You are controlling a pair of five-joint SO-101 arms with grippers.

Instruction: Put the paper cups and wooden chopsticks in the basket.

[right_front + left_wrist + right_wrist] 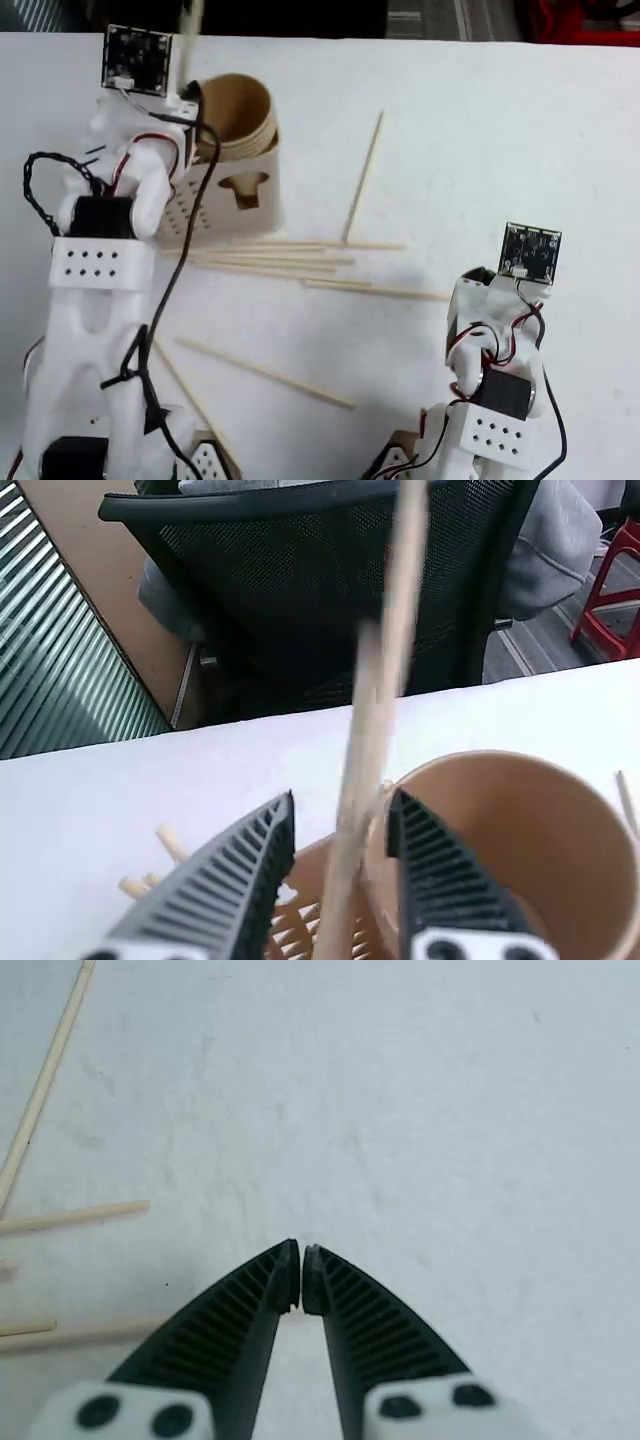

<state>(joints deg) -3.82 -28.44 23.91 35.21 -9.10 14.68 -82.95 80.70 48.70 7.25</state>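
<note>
A white perforated basket [235, 205] stands at the table's back left with stacked brown paper cups [240, 110] inside. My left gripper [340, 805] hangs over the basket [300, 925], beside the top cup [520, 830]. It is open, and an upright wooden chopstick [375, 710] stands loosely between its fingers, its top rising past the table's far edge [190, 30]. Several chopsticks [280, 255] lie on the table in front of the basket. My right gripper [301, 1255] is shut on nothing, low over the end of a chopstick lying on the table at the front right.
One chopstick [363, 180] lies alone right of the basket, and another [265, 372] lies diagonally near the front. Chopstick ends [165, 845] stick up in the basket beside the left fingers. A black mesh chair [330, 580] stands behind the table.
</note>
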